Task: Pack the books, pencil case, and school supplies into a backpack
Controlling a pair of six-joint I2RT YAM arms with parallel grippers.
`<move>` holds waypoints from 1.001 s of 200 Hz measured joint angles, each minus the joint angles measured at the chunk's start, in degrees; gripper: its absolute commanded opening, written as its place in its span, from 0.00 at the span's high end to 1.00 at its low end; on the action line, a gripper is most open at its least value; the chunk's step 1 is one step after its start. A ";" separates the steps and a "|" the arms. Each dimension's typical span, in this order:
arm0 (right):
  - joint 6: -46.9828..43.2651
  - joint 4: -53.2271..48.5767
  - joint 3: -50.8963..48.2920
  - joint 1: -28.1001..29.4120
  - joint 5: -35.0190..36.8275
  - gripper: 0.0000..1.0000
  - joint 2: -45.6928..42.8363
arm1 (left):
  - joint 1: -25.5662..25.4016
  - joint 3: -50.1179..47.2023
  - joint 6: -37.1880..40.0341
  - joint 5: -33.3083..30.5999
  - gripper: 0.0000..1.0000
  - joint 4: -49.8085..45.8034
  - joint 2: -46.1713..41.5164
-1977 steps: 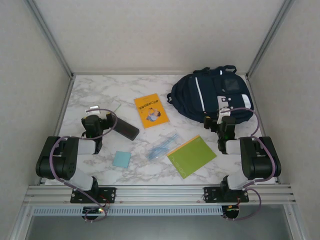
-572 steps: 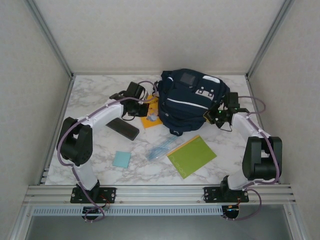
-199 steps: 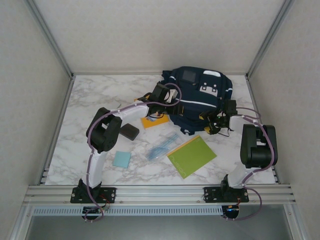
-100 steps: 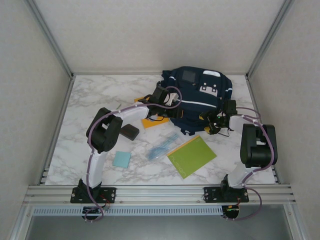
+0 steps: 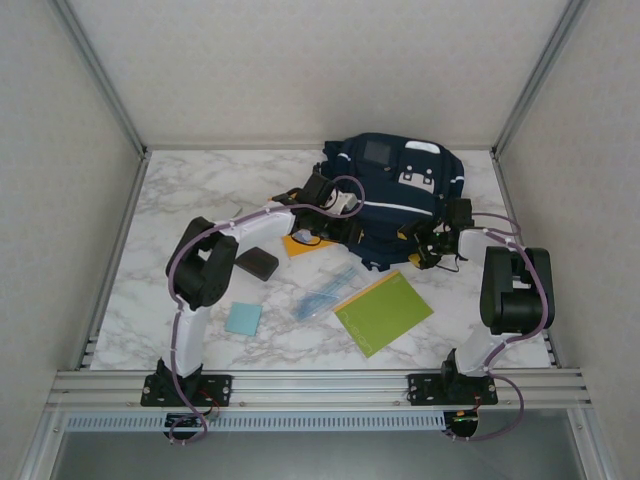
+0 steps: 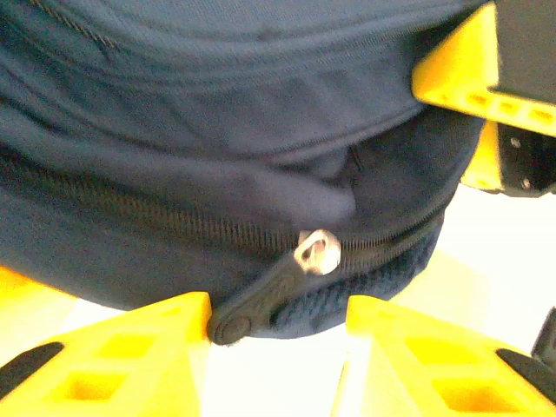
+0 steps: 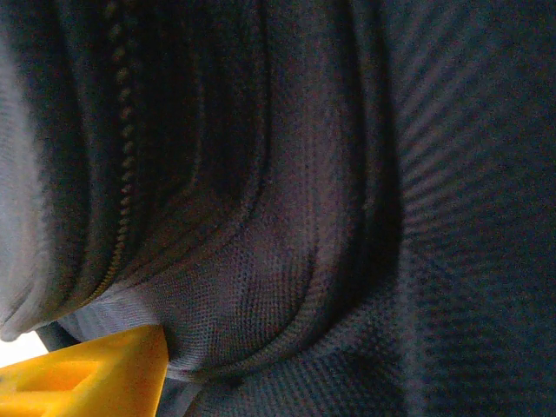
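Left gripper [image 6: 276, 323] is up against the low front edge of the navy backpack [image 5: 400, 195], jaws parted, yellow fingers [image 6: 113, 360] on either side of the black zipper pull [image 6: 261, 295]. The pull's end is touching the left finger and nothing is pinched. The zip line runs across just above the gripper and looks closed there. Right gripper [image 5: 428, 243] is at the other side of the backpack, one yellow finger [image 7: 87, 375] pressed into bunched fabric; can't tell if it's clamped on the fabric or loose. Backpack sits between the two grippers, on the marble worktop [image 5: 190, 200]. Orange-yellow book [image 5: 303, 244] is just beside the left gripper, its far edge hidden under the arm and the bag. Dark pencil case [image 5: 258, 263] is further back along the left arm. Clear packet [image 5: 325, 290] and lime-green notebook [image 5: 383, 312] lie nearer the arm bases than both grippers, and the light-blue pad [image 5: 243, 318] is well apart from them.
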 measured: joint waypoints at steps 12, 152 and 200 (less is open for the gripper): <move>0.00 -0.13 0.11 0.00 0.00 0.31 0.09 | -0.26 0.00 0.52 0.66 0.60 -1.20 -0.31; -1.09 -0.98 0.48 0.00 0.24 0.30 0.20 | -0.35 10.97 2.19 -1.51 0.59 -4.74 4.59; -1.49 -1.05 0.48 0.00 0.35 0.30 0.20 | -0.42 11.30 3.28 -2.60 0.60 -7.28 5.99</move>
